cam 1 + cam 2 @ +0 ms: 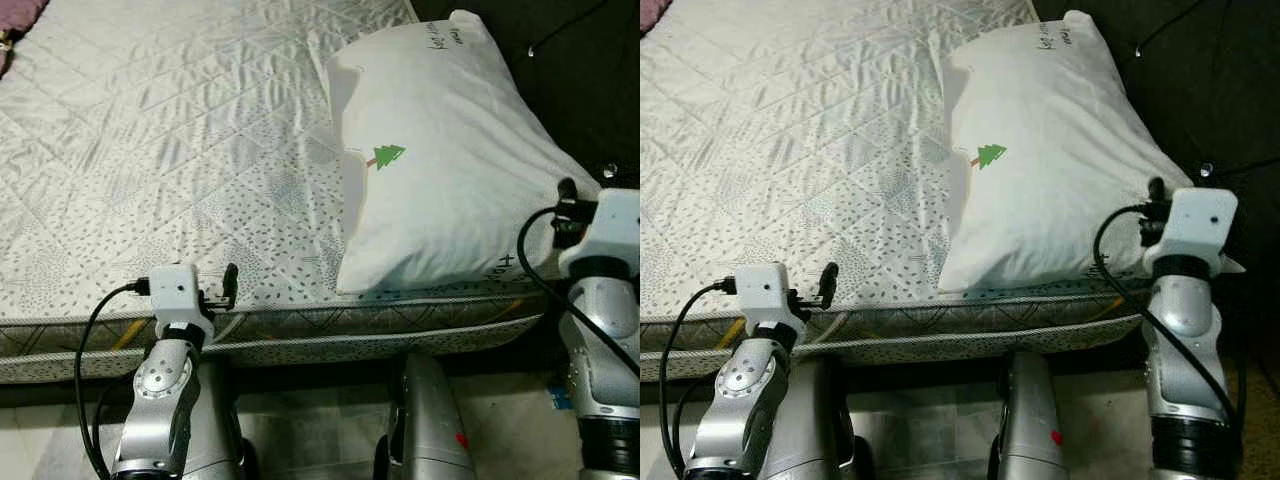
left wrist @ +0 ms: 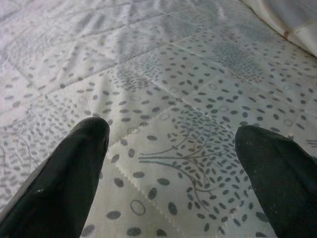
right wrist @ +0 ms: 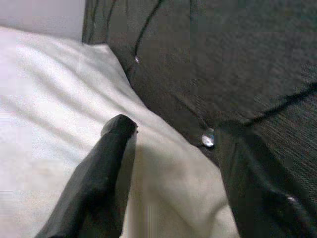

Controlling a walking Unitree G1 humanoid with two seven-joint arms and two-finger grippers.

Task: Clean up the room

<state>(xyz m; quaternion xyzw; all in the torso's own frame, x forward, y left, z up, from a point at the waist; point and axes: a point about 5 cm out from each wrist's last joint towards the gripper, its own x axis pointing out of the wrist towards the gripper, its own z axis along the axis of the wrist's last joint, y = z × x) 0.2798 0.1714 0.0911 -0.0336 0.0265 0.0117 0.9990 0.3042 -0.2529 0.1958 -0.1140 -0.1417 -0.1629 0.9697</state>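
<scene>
On the quilted mattress (image 1: pixel 180 150) lies a plump white pillow (image 1: pixel 450 170); both hands, left (image 2: pixel 173 173) and right (image 3: pixel 173 163), gape empty.

pillow (image 1: pixel 450 150): green tree sign printed mid-face; dark handwriting near top corner and bottom edge, too small to read.
</scene>
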